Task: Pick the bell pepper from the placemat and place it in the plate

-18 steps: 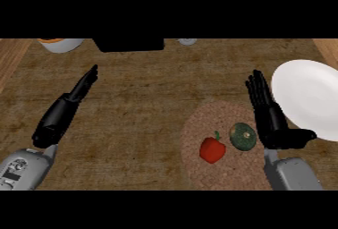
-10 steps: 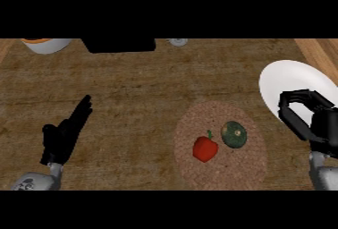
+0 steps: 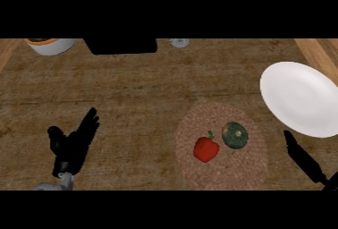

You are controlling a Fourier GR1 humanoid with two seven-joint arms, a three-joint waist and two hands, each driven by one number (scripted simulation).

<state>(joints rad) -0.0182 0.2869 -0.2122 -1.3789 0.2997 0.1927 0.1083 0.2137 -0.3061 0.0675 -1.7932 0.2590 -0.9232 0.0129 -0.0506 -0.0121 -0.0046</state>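
Bell pepper, one in number, red with a green stem, lies on the round woven placemat, on its left half and touched by neither hand. The placemat serves as the reference landmark. One dark green round vegetable lies on the placemat just beside the pepper, to its upper right. One white plate sits up and to the right of the placemat, its lower left rim near the placemat's edge, its right side running to the edge of the view. Far up and left of the placemat, at the counter's back edge, stand one white bowl with orange contents, one black box-like object and one small grey round item. Bare wooden counter extends left of and above the placemat, with open room between placemat and plate rim. Two hands are in view. The left hand shows well left of the placemat, fingers straight and pointing up, thumb apart, holding nothing. The right hand shows just right of the placemat's right edge, below the plate, fingers extended and together, holding nothing. The pepper lies between the two hands, nearer the right hand's fingers, with the green vegetable and a strip of placemat separating them.
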